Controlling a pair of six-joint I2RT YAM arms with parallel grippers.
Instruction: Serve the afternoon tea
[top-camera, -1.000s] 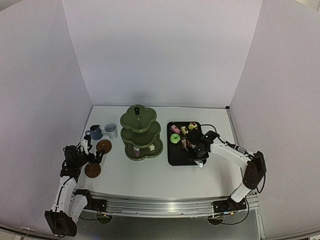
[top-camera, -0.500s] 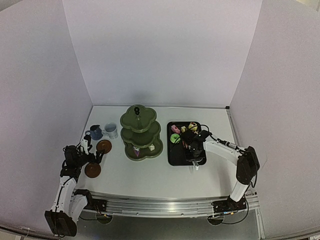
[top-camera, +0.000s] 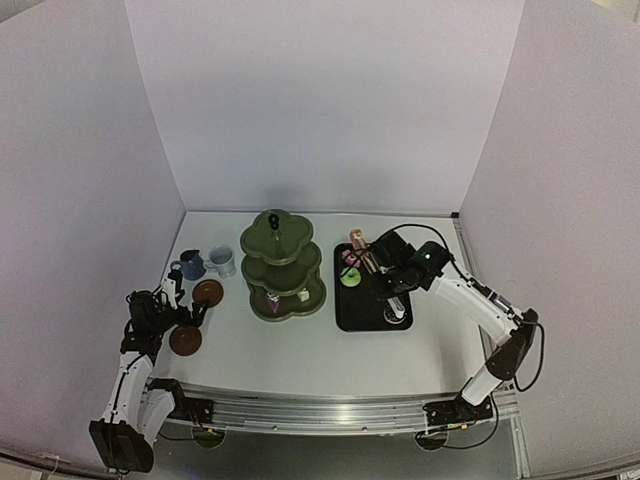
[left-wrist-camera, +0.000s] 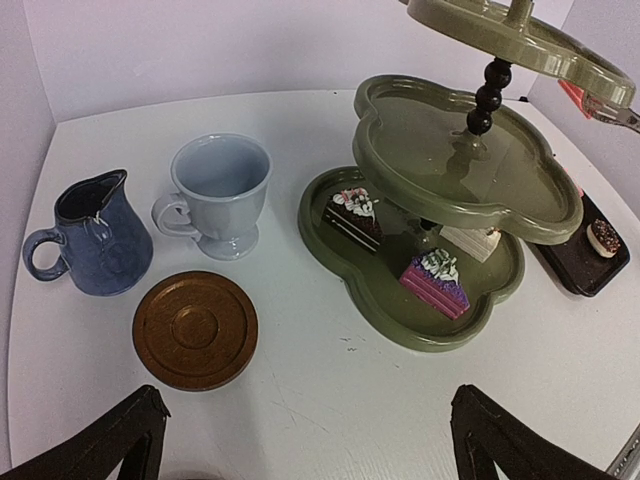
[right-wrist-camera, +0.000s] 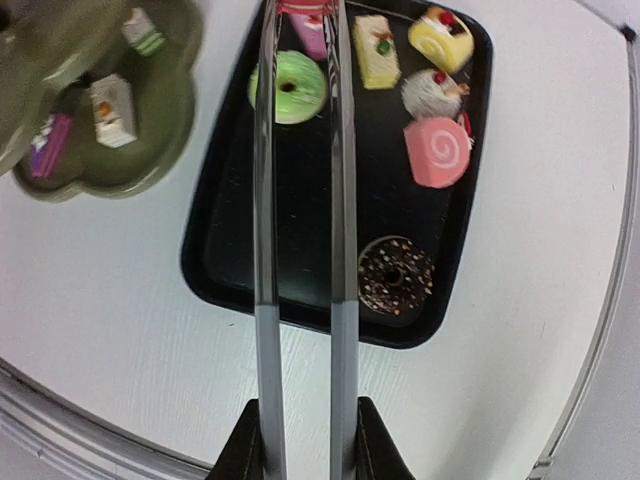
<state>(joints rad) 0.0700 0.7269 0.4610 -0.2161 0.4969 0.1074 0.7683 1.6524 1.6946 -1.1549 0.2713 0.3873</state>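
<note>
Olive three-tier stand, three cake slices on bottom tier, blue jug, white cup, saucer beside.

light: bright, even, diffuse from overhead; faint lilac cast
shadows: soft and thin, under the stand and beside the white cup
glare: sheen on stand tiers, left wrist; bright streaks down the tongs
blur: right wrist smeared, worst top left; tray soft
distortion: top view fisheye, worktop near edge bows
focus: left wrist sharp
</note>
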